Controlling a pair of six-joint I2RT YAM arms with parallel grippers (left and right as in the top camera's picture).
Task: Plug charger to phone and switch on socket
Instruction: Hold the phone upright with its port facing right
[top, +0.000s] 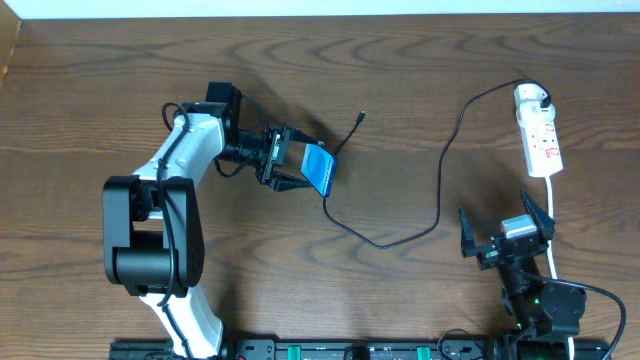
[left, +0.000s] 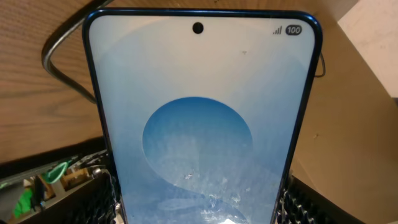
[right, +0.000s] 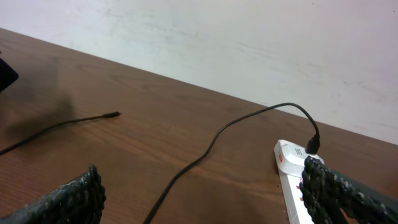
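Note:
My left gripper (top: 288, 163) is shut on the phone (top: 320, 168), which has a blue screen and is held tilted above the table; its screen fills the left wrist view (left: 199, 124). The charger's black cable (top: 440, 190) runs from its white plug (top: 532, 97) in the socket (top: 541, 142) across the table, under the phone, to its small plug tip (top: 361, 116), which lies loose. The tip (right: 115, 114) and the socket (right: 292, 180) also show in the right wrist view. My right gripper (top: 506, 222) is open and empty below the socket.
The socket's white cord (top: 553, 225) runs down past my right gripper. The charger cable loops on the table (left: 62, 62) behind the phone. A pale wall (right: 249, 37) rises past the table's far edge.

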